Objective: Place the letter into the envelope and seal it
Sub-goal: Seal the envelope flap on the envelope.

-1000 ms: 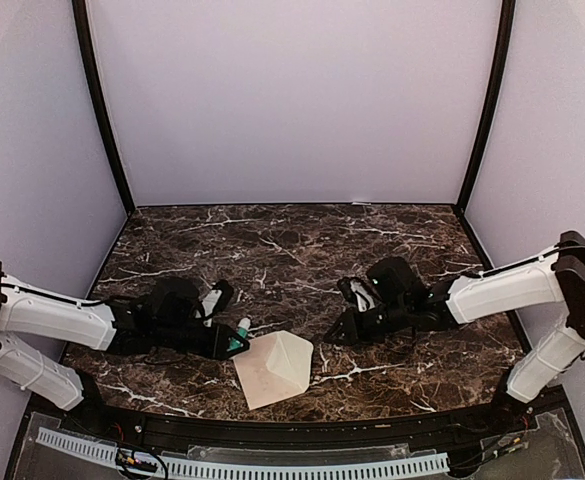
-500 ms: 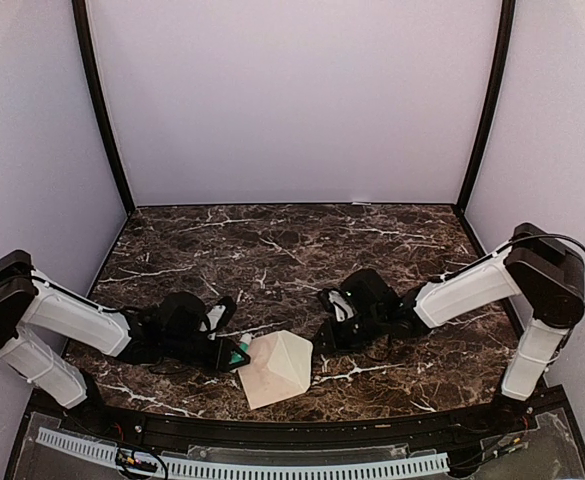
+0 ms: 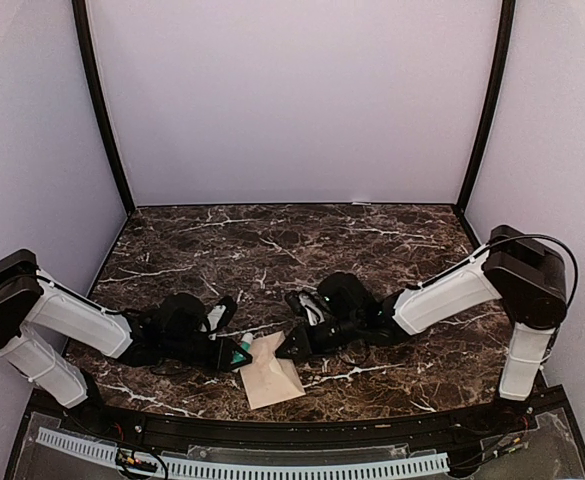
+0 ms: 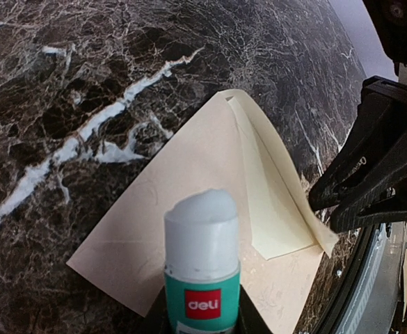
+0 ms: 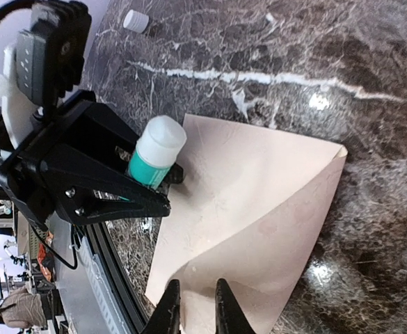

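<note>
Glue stick [image 4: 202, 257] labelled "deli" pinched in left claw [image 3: 230, 352], right claw [image 5: 195, 306] at envelope [image 5: 259, 209] flap, grip unclear.

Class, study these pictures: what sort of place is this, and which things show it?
Probably a robotics lab test booth: plain lilac walls and black frame posts enclose a marble-patterned table bearing the left arm and right arm.

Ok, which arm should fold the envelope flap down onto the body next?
Right. The right end effector is closing on the tip of the raised flap of the envelope, so it can probably carry it over. The left end effector is busy holding the uncapped glue stick beside the envelope.
</note>
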Action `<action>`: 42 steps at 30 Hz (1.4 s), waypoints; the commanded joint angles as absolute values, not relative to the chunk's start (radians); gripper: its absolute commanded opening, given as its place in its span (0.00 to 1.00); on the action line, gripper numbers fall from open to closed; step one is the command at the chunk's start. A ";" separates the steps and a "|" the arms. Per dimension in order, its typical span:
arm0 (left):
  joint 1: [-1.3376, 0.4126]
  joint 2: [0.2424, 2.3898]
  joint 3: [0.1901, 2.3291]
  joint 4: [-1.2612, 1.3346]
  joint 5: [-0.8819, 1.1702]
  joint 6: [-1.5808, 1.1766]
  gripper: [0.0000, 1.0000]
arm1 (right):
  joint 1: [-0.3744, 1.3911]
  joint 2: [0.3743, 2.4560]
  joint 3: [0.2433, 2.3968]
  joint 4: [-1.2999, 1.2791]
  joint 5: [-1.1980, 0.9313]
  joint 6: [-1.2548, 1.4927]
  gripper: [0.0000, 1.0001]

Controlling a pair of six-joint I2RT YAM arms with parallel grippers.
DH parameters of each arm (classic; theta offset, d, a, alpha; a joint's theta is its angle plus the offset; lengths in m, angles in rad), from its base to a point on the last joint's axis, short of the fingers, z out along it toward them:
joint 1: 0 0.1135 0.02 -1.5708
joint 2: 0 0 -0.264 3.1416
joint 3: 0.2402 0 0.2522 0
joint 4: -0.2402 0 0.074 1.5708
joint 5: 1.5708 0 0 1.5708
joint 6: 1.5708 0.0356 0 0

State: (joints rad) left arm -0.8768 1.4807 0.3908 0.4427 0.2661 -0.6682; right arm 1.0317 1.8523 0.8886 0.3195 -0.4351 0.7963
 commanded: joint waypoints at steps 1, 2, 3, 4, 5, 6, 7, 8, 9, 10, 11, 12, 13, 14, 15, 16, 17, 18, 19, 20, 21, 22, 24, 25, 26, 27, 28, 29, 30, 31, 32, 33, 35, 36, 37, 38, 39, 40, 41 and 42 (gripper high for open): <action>-0.874 1.485 0.370 0.389 0.261 -0.676 0.00 | 1.056 1.896 0.921 0.378 -0.463 0.818 0.14; -0.874 1.485 0.369 0.388 0.261 -0.675 0.00 | 1.057 1.905 0.925 0.382 -0.465 0.822 0.13; -0.874 1.485 0.368 0.388 0.262 -0.676 0.00 | 1.059 1.916 0.930 0.390 -0.471 0.825 0.11; -0.873 1.485 0.369 0.388 0.262 -0.676 0.00 | 1.062 1.924 0.936 0.395 -0.476 0.827 0.10; -0.873 1.486 0.371 0.387 0.263 -0.675 0.00 | 1.064 1.934 0.941 0.397 -0.478 0.830 0.10; -0.874 1.486 0.371 0.386 0.264 -0.674 0.00 | 1.067 1.941 0.947 0.398 -0.480 0.831 0.09; -0.873 1.486 0.372 0.387 0.265 -0.674 0.00 | 1.068 1.950 0.954 0.397 -0.481 0.832 0.09; -0.873 1.487 0.372 0.387 0.265 -0.675 0.00 | 1.069 1.958 0.959 0.397 -0.482 0.836 0.09; -0.873 1.488 0.373 0.386 0.265 -0.674 0.00 | 1.070 1.967 0.963 0.397 -0.482 0.839 0.08; -0.874 1.489 0.373 0.386 0.265 -0.674 0.00 | 1.071 1.976 0.966 0.396 -0.483 0.843 0.07; -0.873 1.489 0.375 0.387 0.267 -0.674 0.00 | 1.071 1.984 0.967 0.396 -0.482 0.846 0.07; -0.873 1.489 0.375 0.385 0.267 -0.673 0.00 | 1.072 1.991 0.966 0.394 -0.479 0.849 0.06; -0.873 1.489 0.375 0.384 0.266 -0.673 0.00 | 1.072 1.994 0.964 0.394 -0.477 0.849 0.06; -0.874 1.488 0.376 0.383 0.264 -0.672 0.00 | 1.073 1.997 0.961 0.396 -0.476 0.851 0.05; -0.874 1.487 0.377 0.382 0.263 -0.671 0.00 | 1.073 1.997 0.958 0.396 -0.473 0.855 0.05; -0.874 1.487 0.377 0.379 0.261 -0.669 0.00 | 1.073 2.000 0.956 0.397 -0.471 0.856 0.05; -0.874 1.487 0.377 0.378 0.261 -0.668 0.00 | 1.074 2.001 0.954 0.398 -0.472 0.858 0.05; -0.873 1.486 0.378 0.375 0.259 -0.668 0.00 | 1.073 2.003 0.953 0.401 -0.474 0.860 0.05; -0.874 1.486 0.379 0.375 0.259 -0.667 0.00 | 1.073 2.006 0.953 0.405 -0.480 0.862 0.05; -0.874 1.487 0.382 0.372 0.259 -0.666 0.00 | 1.075 2.003 0.953 0.411 -0.487 0.865 0.04; -0.873 1.489 0.383 0.371 0.259 -0.664 0.00 | 1.075 1.997 0.952 0.417 -0.495 0.863 0.04; -0.873 1.489 0.384 0.369 0.258 -0.663 0.00 | 1.076 1.986 0.950 0.420 -0.501 0.858 0.04; -0.874 1.489 0.387 0.363 0.256 -0.659 0.00 | 1.076 1.942 0.947 0.411 -0.503 0.847 0.06; -0.874 1.488 0.389 0.358 0.254 -0.656 0.00 | 1.076 1.915 0.945 0.398 -0.496 0.839 0.07; -0.874 1.487 0.391 0.356 0.253 -0.655 0.00 | 1.075 1.871 0.937 0.385 -0.481 0.828 0.08; -0.874 1.484 0.392 0.352 0.250 -0.653 0.00 | 1.072 1.837 0.931 0.368 -0.466 0.820 0.11; -0.874 1.482 0.393 0.350 0.250 -0.652 0.00 | 1.069 1.804 0.923 0.348 -0.446 0.813 0.13; -0.873 1.480 0.394 0.346 0.247 -0.651 0.00 | 1.062 1.771 0.912 0.321 -0.424 0.808 0.16; -0.873 1.479 0.395 0.342 0.247 -0.649 0.00 | 1.054 1.741 0.900 0.302 -0.401 0.806 0.18; -0.874 1.478 0.396 0.339 0.245 -0.647 0.00 | 1.044 1.711 0.883 0.289 -0.380 0.807 0.19; -0.873 1.477 0.397 0.338 0.244 -0.644 0.00 | 1.031 1.686 0.864 0.280 -0.357 0.810 0.20; -0.874 1.476 0.397 0.337 0.244 -0.644 0.00 | 1.020 1.665 0.841 0.277 -0.339 0.814 0.20; -0.873 1.476 0.398 0.339 0.246 -0.643 0.00 | 0.995 1.635 0.798 0.271 -0.296 0.829 0.20; -0.873 1.476 0.398 0.339 0.246 -0.643 0.00 | 0.984 1.627 0.777 0.268 -0.278 0.840 0.20; -0.873 1.476 0.400 0.338 0.246 -0.642 0.00 | 0.969 1.624 0.759 0.261 -0.260 0.853 0.20; -0.873 1.476 0.400 0.337 0.247 -0.640 0.00 | 0.958 1.624 0.745 0.257 -0.247 0.862 0.20; -0.873 1.476 0.401 0.334 0.246 -0.639 0.00 | 0.949 1.627 0.732 0.254 -0.236 0.869 0.20; -0.874 1.476 0.402 0.334 0.246 -0.638 0.00 | 0.942 1.629 0.722 0.251 -0.221 0.874 0.20; -0.874 1.476 0.401 0.333 0.244 -0.637 0.00 | 0.939 1.634 0.714 0.250 -0.212 0.875 0.20; -0.874 1.476 0.401 0.333 0.243 -0.638 0.00 | 0.935 1.642 0.710 0.247 -0.206 0.876 0.20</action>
State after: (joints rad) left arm -0.8768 1.4788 0.4034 0.4137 0.2638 -0.6571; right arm 0.9524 1.6215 0.7456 0.2775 -0.2836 0.8505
